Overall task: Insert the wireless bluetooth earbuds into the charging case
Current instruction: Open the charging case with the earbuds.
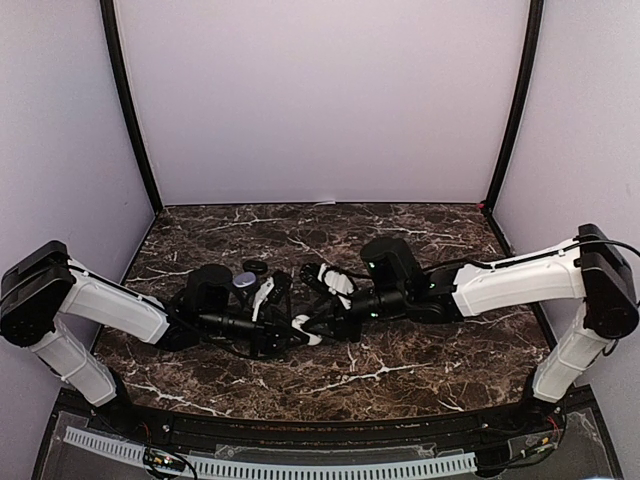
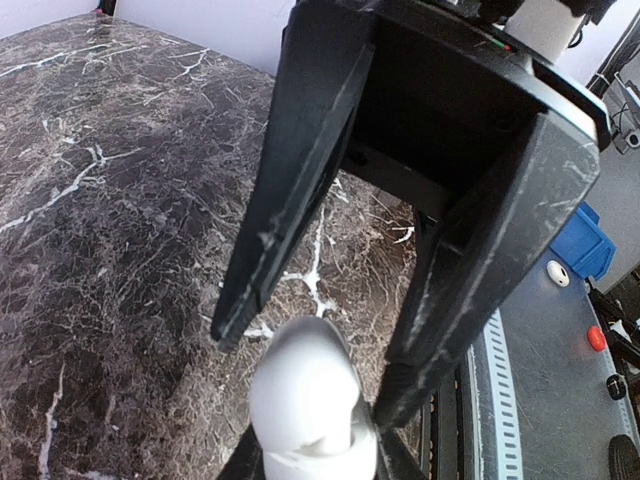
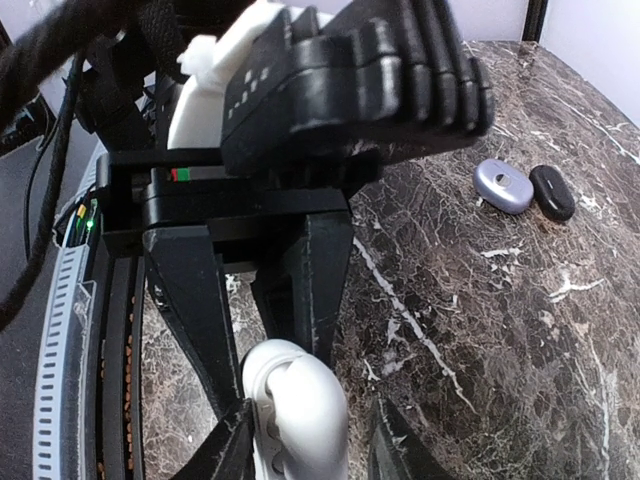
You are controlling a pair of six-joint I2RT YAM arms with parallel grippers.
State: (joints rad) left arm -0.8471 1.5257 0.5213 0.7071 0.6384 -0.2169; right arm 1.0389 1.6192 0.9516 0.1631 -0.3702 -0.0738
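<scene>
- Two arms: the left arm [image 1: 110, 310] and the right arm [image 1: 510, 283].
- Two tools: the left tool [image 1: 295, 330] and the right tool [image 1: 318, 325].
- One white rounded piece [image 3: 295, 405], between the tools.
- One grey oval piece [image 1: 243, 282], left of centre on the desk [image 1: 420, 360].
- One black oval piece, just beside it.
- One desk.

Glossy white charging case [image 3: 295, 400] — rounded, held in mid-air
</scene>
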